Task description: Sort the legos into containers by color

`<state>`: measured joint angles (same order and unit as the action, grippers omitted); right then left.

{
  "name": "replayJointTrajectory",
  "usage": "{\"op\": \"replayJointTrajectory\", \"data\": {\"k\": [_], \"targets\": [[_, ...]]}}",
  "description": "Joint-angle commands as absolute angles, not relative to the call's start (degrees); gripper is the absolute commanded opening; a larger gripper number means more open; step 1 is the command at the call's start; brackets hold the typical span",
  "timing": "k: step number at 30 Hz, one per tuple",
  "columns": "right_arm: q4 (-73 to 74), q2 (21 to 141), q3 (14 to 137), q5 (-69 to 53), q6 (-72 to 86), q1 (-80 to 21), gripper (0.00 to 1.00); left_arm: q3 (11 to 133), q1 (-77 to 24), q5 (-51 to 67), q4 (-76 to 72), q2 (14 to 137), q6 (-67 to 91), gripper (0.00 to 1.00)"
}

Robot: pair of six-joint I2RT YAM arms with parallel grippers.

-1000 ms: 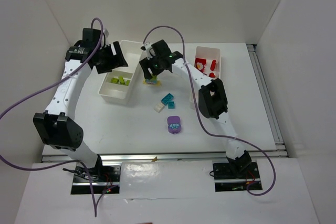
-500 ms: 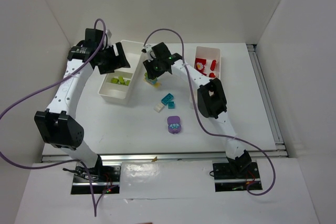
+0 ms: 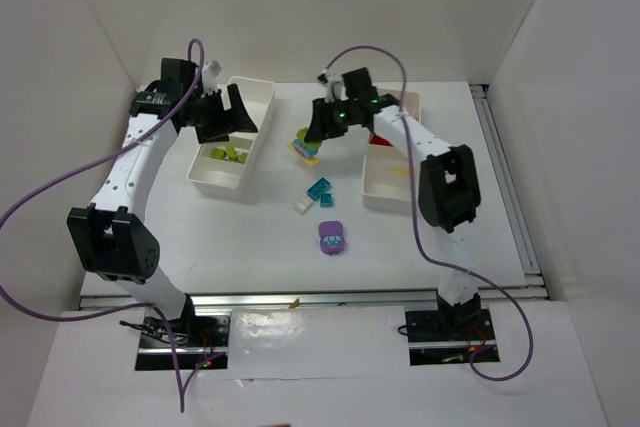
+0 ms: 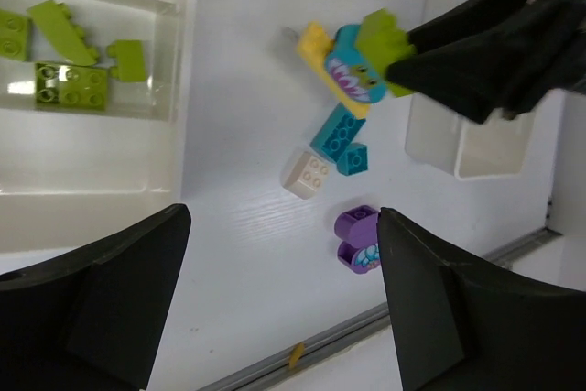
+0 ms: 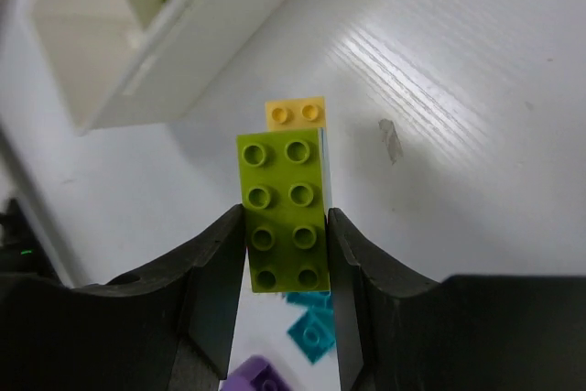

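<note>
The right gripper (image 5: 284, 226) pinches a lime brick (image 5: 284, 180) tight between its two fingers. A yellow brick (image 5: 296, 114) sticks out behind it. From the left wrist you can see a teal piece (image 4: 350, 75) with a printed face between those two, so the three look stuck together. This stack hangs clear of the table (image 3: 250, 237). It is between the two trays. The left gripper (image 4: 279, 215) has its fingers spread wide with nothing in them, and it is over the left tray (image 3: 205, 175). A few lime bricks (image 4: 59, 80) lie in one part of that tray, and one is cut off at the edge of the picture. The far end of the right tray (image 3: 385, 197) is partly hidden under the right arm, but some red can be seen in there. Two teal bricks (image 3: 320, 190) touch each other on the table, with a white brick (image 3: 302, 204) just beside them. A purple piece (image 3: 332, 238) lies nearer the arms.
</note>
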<state>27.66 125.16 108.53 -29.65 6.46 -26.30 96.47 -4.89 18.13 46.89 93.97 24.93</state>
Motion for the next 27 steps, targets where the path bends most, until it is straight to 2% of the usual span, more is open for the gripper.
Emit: {"op": "replayJointTrajectory", "data": {"k": [1, 4, 5, 10, 13, 14, 15, 17, 21, 27], "targets": [[14.5, 113.6, 103.2, -49.2, 14.1, -20.4, 0.12, 92.7, -3.3, 31.6, 41.4, 91.8, 21.5, 0.94], [7.9, 110.0, 96.8, -57.9, 21.7, -18.3, 0.12, 89.0, -4.1, 39.6, 36.7, 91.1, 20.2, 0.94], [1.2, 108.9, 94.9, -62.3, 24.5, -17.7, 0.12, 88.4, -4.7, 40.9, 36.0, 91.1, 20.2, 0.94], [-13.9, 105.4, 88.6, -69.2, 40.1, -17.1, 0.12, 85.1, -8.7, 47.4, 28.8, 90.6, 20.7, 0.92], [-28.1, 104.8, 86.1, -72.3, 52.5, -17.1, 0.12, 81.7, -11.1, 50.5, 21.8, 90.0, 23.5, 0.92], [-39.2, 104.8, 83.3, -72.3, 56.9, -17.1, 0.12, 81.1, -11.8, 51.4, 17.8, 90.0, 24.0, 0.92], [-44.3, 104.8, 82.4, -73.0, 65.2, -17.1, 0.12, 81.1, -12.3, 51.4, 16.5, 90.0, 24.6, 0.93], [-56.5, 106.2, 81.1, -73.0, 72.2, -17.1, 0.12, 81.1, -13.0, 52.2, 13.0, 90.0, 25.1, 0.93], [-60.4, 106.7, 80.4, -73.0, 77.3, -17.1, 0.12, 79.9, -13.0, 55.8, 6.6, 88.9, 29.1, 0.92], [-52.1, 107.2, 81.6, -72.5, 70.6, -18.2, 0.12, 78.8, -13.6, 58.3, 1.4, 88.9, 32.4, 0.89]]}}
